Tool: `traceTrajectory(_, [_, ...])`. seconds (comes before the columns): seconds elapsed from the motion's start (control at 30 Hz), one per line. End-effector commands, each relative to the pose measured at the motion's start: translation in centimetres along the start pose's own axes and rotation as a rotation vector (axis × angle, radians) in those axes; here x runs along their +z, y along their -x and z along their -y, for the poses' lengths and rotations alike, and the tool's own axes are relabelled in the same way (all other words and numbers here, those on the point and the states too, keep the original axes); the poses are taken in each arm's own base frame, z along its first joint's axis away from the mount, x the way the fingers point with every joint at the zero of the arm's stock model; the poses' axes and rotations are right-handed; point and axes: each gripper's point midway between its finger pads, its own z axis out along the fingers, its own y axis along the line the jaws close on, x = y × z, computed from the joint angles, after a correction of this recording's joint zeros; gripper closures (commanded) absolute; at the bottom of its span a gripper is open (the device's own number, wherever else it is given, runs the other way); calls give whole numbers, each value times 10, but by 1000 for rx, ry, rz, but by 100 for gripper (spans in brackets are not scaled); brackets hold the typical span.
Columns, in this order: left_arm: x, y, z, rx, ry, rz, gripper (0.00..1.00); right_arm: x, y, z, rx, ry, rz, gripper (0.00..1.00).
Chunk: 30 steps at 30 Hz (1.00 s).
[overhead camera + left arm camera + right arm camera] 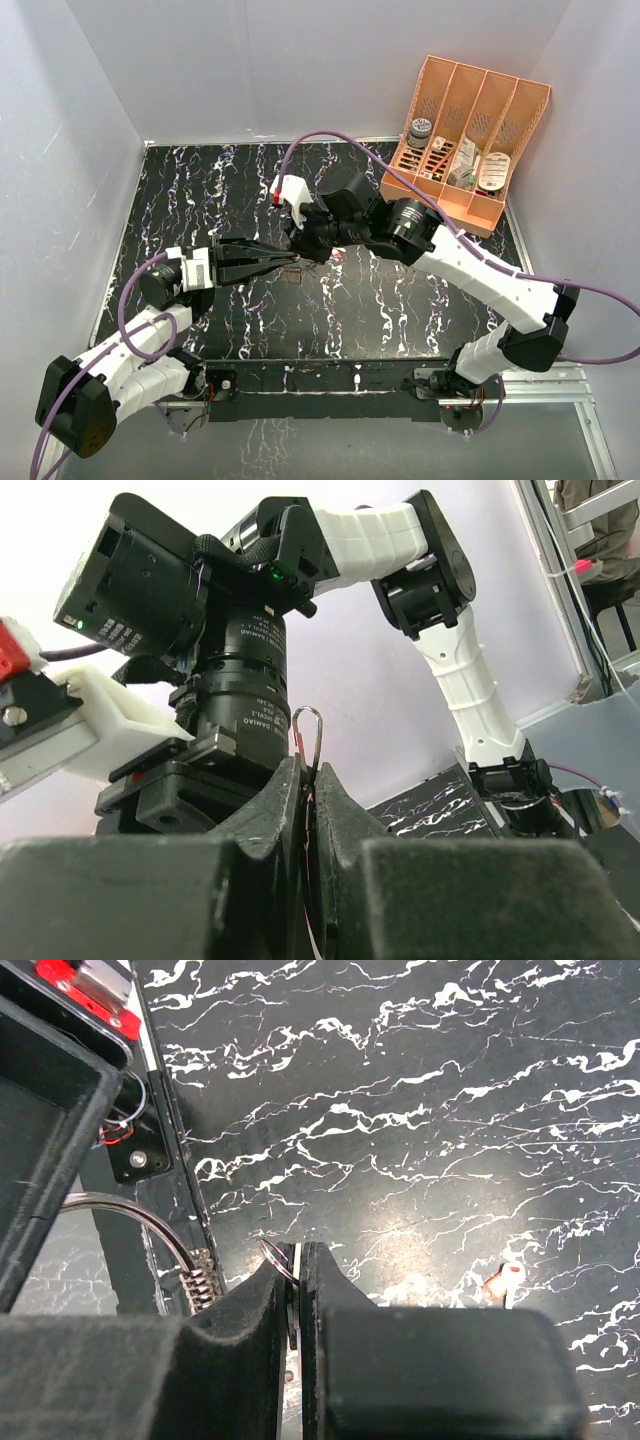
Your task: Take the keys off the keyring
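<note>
My left gripper [291, 260] is shut on the keyring [308, 728], whose thin wire loop sticks up between its fingertips. My right gripper [305, 247] meets it from the right, well above the black marbled table. Its jaws are shut on a flat silvery key [297, 1290], and the ring's wire [272, 1256] curls out at the tips. A small metal spring coil shows just below the two grippers. A small red piece [503, 1282] lies on the table to the right, also seen in the top view [336, 256].
An orange organiser [463, 135] with small items stands at the back right corner of the table. White walls close in the left, back and right sides. The left arm's cable [140, 300] loops near its wrist.
</note>
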Motion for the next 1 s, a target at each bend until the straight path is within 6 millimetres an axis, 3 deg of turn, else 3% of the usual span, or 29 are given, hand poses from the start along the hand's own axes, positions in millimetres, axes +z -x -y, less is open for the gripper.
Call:
traceTrajectory(0.0, [8,45,1,218,-34,122,100,-8,26,2,-16,-1,107,100])
traceTrajectory(0.1, [7,37,-1,197,-29,94,100,-17,26,27,-2,-111,125,100])
traceTrajectory(0.23, [3,17,-7,164,12,31,100,-41,24,84,69,-307,177,100])
traceTrajectory(0.33, [-5,-9,-19,139,89,-62,100,-59,14,126,127,-456,213,100])
traceTrajectory(0.5, [-29,-64,-45,59,267,-256,100,-73,-7,179,220,-579,270,100])
traceTrajectory(0.8, [-97,-177,-107,-185,699,-613,100,-47,-35,234,281,-643,304,100])
traceTrajectory(0.97, [-142,-224,-122,-330,820,-623,100,-21,-67,276,345,-660,291,100])
